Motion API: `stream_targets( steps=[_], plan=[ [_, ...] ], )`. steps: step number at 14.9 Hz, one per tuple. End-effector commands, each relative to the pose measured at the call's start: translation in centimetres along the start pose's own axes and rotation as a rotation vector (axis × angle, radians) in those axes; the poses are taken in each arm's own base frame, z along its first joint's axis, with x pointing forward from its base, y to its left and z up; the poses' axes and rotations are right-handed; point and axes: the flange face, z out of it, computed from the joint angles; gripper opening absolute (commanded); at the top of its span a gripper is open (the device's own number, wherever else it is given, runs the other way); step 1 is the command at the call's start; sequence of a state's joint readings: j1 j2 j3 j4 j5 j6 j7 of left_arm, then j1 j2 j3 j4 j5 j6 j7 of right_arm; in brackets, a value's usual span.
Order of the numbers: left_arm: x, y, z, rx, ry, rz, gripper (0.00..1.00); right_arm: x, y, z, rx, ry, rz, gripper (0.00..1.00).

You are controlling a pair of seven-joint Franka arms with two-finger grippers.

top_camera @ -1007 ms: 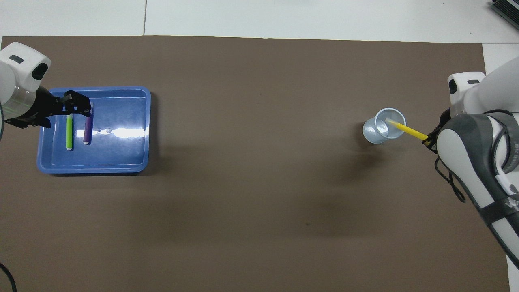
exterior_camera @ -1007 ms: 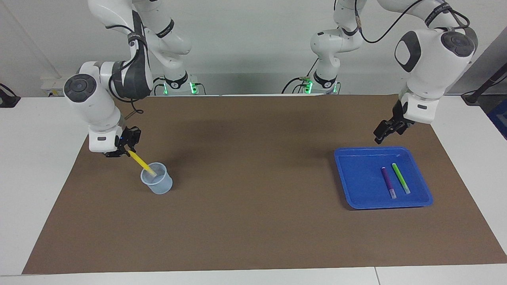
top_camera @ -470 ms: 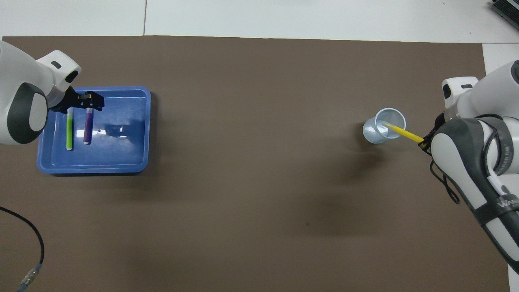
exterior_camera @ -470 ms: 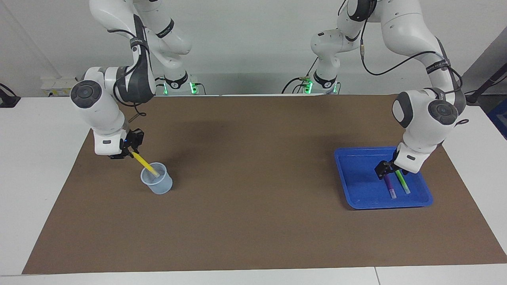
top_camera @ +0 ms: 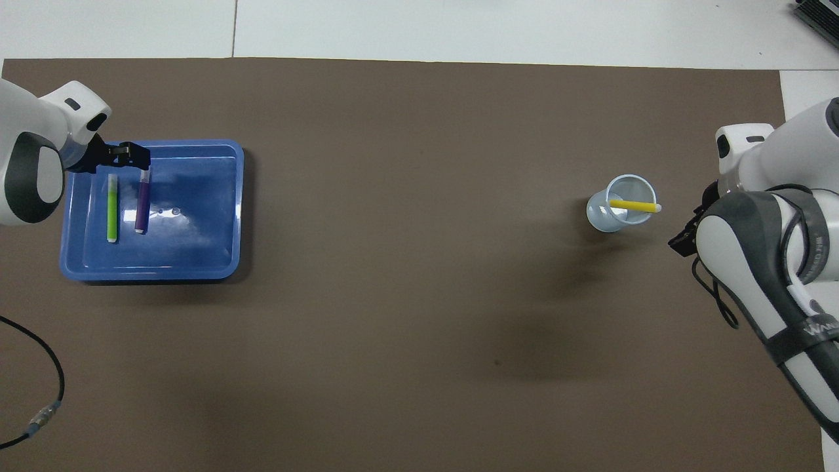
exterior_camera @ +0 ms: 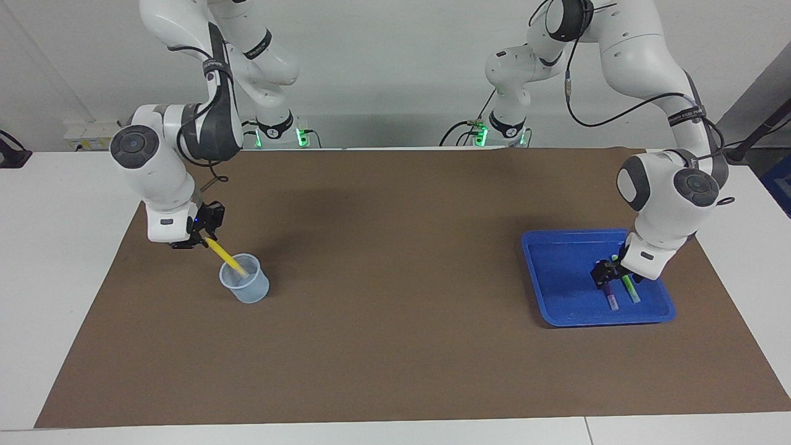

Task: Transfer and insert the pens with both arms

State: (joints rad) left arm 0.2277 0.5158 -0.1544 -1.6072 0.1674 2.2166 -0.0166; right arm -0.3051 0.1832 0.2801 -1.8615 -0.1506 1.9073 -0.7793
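Brown paper covers the counter (exterior_camera: 395, 371), and reading it as a clock with twelve toward the robots, the clear cup (top_camera: 600, 219) sits at about nine and the blue tray (exterior_camera: 556, 259) at about three. The change of the last half second is at the cup. The yellow pen (top_camera: 632, 205), which was slanting up into the right gripper (top_camera: 682, 239), now lies tipped in the cup with its pale cap resting over the rim. From above the gripper stands apart from it, so its fingers have let go, though from across the counter it still sits close by the pen's upper end. That looks like the first insertion done. Meanwhile the left gripper (exterior_camera: 607, 278) is coming down above the tray, low over the upper end of the purple pen (top_camera: 140, 210), with the green pen (top_camera: 112, 213) lying just beside it. Whether that one has closed on the purple pen yet I cannot tell. I take that pickup to be the step in hand.
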Motion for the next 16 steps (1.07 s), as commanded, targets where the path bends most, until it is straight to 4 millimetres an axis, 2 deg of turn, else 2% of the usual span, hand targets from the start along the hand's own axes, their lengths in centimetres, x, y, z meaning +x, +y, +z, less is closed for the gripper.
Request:
stream_targets(
  steps=[1, 5, 7, 11, 12, 14, 16],
  plan=[
    [0.6, 0.9, 0.7, -0.003, 0.022, 0.026, 1.0, 0.0, 0.0, -0.8, -0.028, -0.013, 0.015, 1.0],
    [0.6, 1.6, 4.1, -0.012, 0.01, 0.037, 1.0, -0.6, 0.0, -4.4, -0.033, -0.015, 0.034, 1.0],
    [0.4, 1.8, 4.3, -0.013, 0.003, 0.039, 1.0, -1.3, -0.9, -6.9, -0.051, 0.002, 0.113, 1.0],
    [-0.3, 2.1, 5.3, -0.004, -0.018, 0.052, 0.98, -1.6, -3.0, -10.3, -0.02, 0.083, 0.248, 1.0],
    [-0.3, 2.2, 5.2, -0.004, -0.018, 0.052, 0.9, -1.6, -3.4, -10.7, -0.007, 0.102, 0.279, 1.0],
    [-0.5, 2.2, 5.4, -0.003, -0.033, 0.052, 0.65, -1.8, -4.1, -11.9, -0.016, 0.116, 0.317, 1.0],
    [-0.5, 2.2, 5.3, 0.006, -0.042, 0.061, 0.46, -2.0, -4.5, -13.1, -0.033, 0.129, 0.316, 0.99]
  ],
)
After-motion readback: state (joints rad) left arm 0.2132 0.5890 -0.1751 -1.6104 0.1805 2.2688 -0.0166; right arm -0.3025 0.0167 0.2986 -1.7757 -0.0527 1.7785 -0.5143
